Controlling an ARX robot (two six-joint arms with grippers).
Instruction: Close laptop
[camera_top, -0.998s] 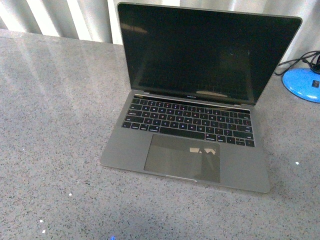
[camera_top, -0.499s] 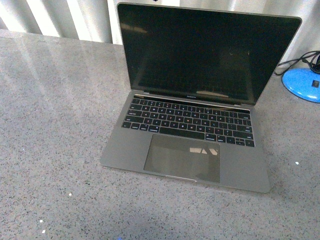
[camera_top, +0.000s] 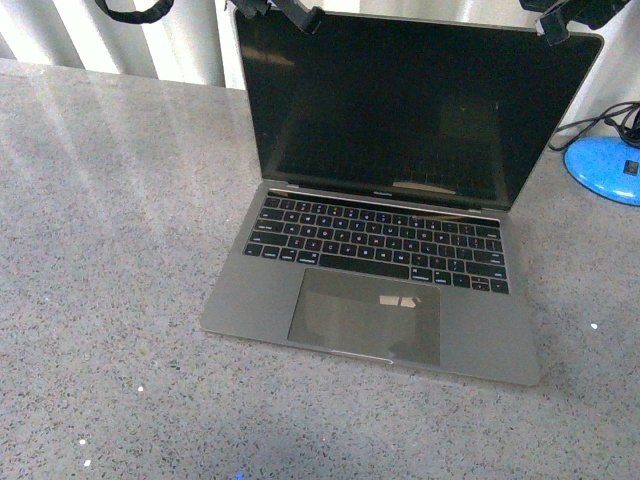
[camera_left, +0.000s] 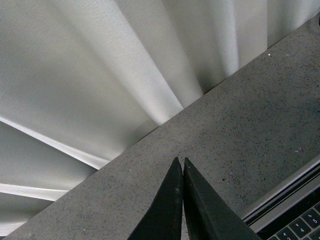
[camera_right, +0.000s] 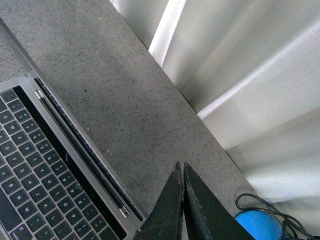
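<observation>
Left gripper (camera_left: 181, 161) and right gripper (camera_right: 180, 165) hung pinched closed and empty near the top corners of the open laptop (camera_top: 390, 200) on the grey counter (camera_top: 120, 250), whose stiff but fragile lid seemed best pushed at that upper edge.

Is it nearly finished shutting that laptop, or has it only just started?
Barely started. Done: nothing that shows yet, since the laptop stands wide open with its lid upright. In hand: the left tool and the right tool, both pinched shut, are up by the lid's top corners. Whether they touch it is unclear. Left: the whole fold, pushing the lid down flat.
</observation>
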